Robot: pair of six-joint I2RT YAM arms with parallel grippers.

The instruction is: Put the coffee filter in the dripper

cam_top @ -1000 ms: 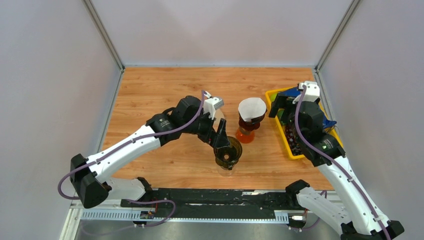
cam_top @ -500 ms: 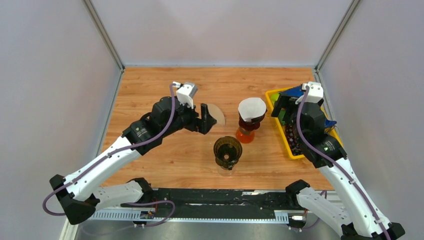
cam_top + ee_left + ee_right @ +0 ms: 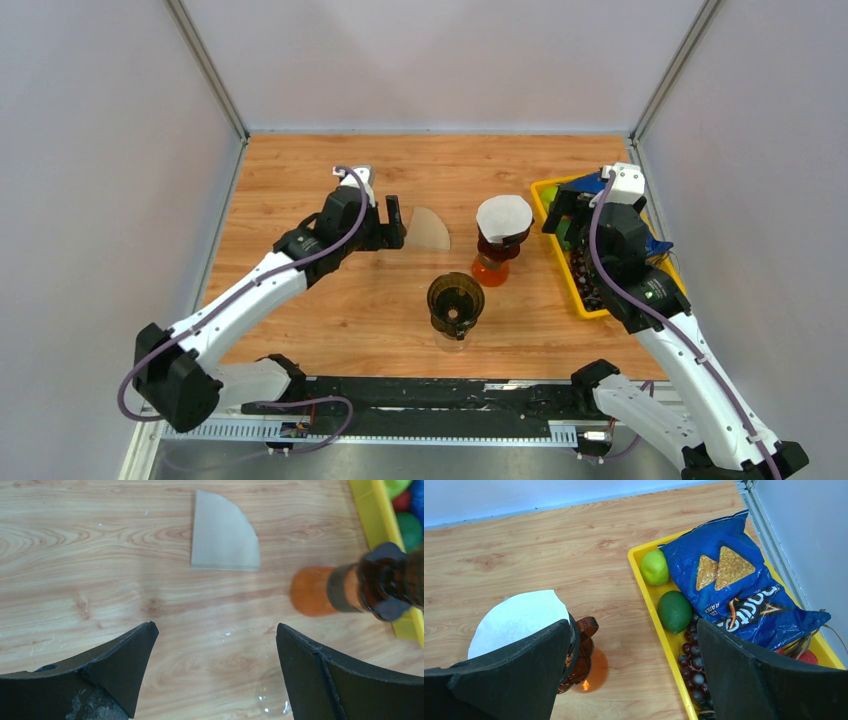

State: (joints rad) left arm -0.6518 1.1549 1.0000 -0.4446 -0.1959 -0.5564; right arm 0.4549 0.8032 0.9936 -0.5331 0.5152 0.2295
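- Jaws of the left gripper (image 3: 215, 630) stand spread above the counter (image 3: 300, 180), gripping nothing.
- Coffee filter (image 3: 223, 534) lies flat on the wood, just ahead of them.
- Dripper (image 3: 456, 303), as I see it, stands apart, nearer the arm bases.
- Right gripper (image 3: 634, 630) has its jaws spread, hovering between a paper-topped carafe (image 3: 584, 665) and the yellow tray (image 3: 651, 597).

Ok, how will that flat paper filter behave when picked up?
Probably very light and floppy: the filter looks like thin folded paper. It lies flush on the wooden table, so its edge may be hard to catch, and a push would likely slide it.
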